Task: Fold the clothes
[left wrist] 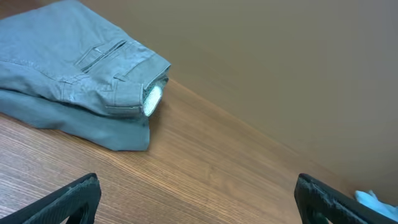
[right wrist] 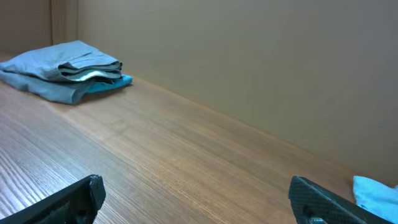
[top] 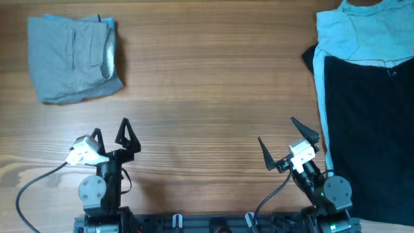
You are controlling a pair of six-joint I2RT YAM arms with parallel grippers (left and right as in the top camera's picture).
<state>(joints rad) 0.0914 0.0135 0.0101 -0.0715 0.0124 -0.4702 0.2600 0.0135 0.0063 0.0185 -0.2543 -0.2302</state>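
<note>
Folded grey shorts (top: 72,58) at the far left of the table (top: 207,84), lying on a blue cloth (top: 111,24); pale blue top (top: 362,35) and black garment (top: 369,129) heaped at the right edge. Left gripper (top: 110,128) and right gripper (top: 278,131) by the near edge, fingers spread wide, holding nothing.

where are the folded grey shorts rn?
Overhead view: the folded grey shorts lie at the far-left corner of the table, well ahead of the open left gripper.

Right of the shorts (top: 72,59) the table (top: 213,84) lies bare and passable as far as the pile (top: 369,110), which blocks the far right edge.
</note>
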